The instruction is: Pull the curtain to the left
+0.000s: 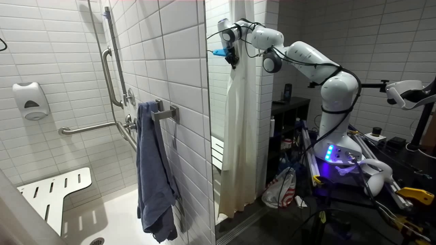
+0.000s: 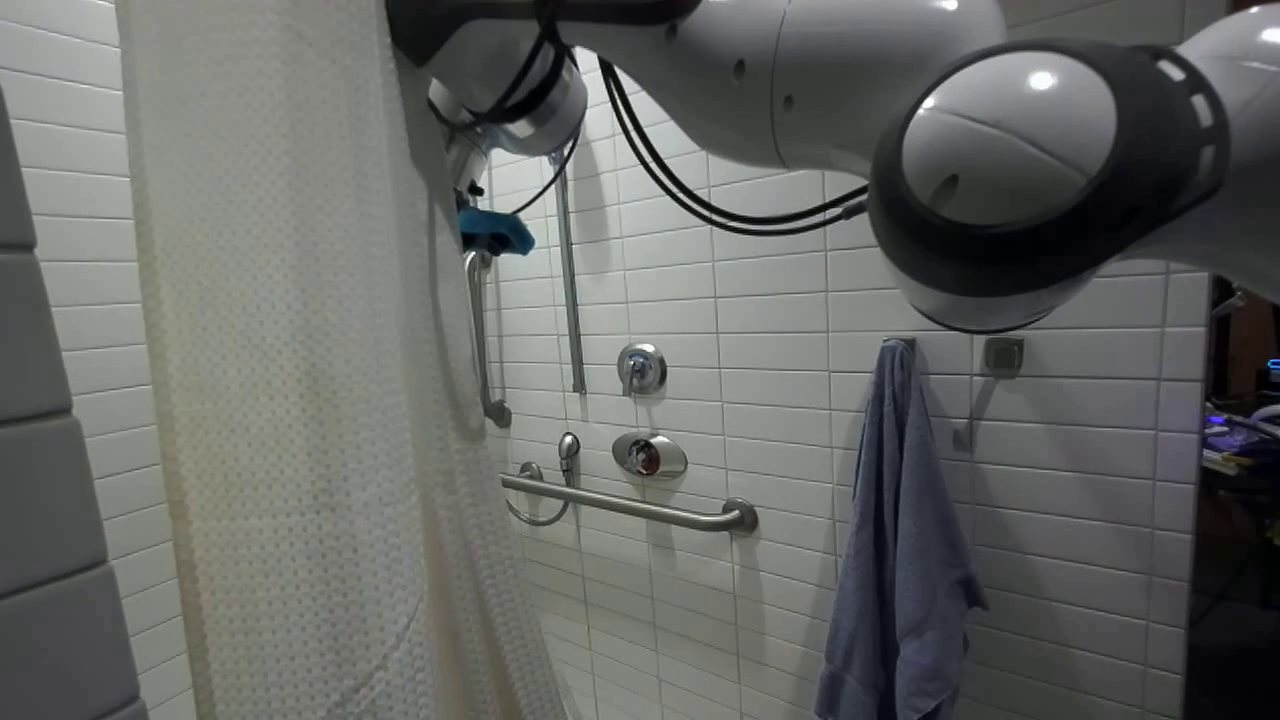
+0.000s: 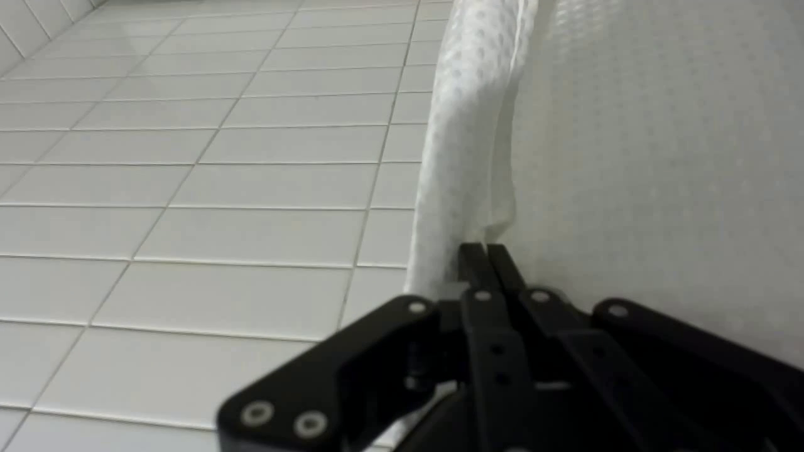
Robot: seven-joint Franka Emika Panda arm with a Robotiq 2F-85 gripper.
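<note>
The curtain [image 1: 240, 136] is tall, off-white and folded, and hangs at the shower opening. In an exterior view it fills the left side as a dotted, slightly translucent sheet [image 2: 290, 350]. My gripper [image 1: 233, 65] is high up at the curtain's edge. In the wrist view its black fingers [image 3: 485, 248] are almost together, with a thin pinch of the curtain [image 3: 647, 157] between the tips. The fabric spreads to both sides of the fingers, mostly to the right. In an exterior view the curtain hides the fingers, and only the blue part on the wrist [image 2: 495, 230] shows.
A tiled wall [image 1: 184, 102] with a blue-grey towel [image 1: 153, 170] on a hook stands beside the curtain. Grab bars [image 2: 630, 508] and shower fittings [image 2: 642, 368] are on the wall inside. A folding seat [image 1: 58, 190] is in the shower. A dark shelf [image 1: 289, 102] stands behind the arm.
</note>
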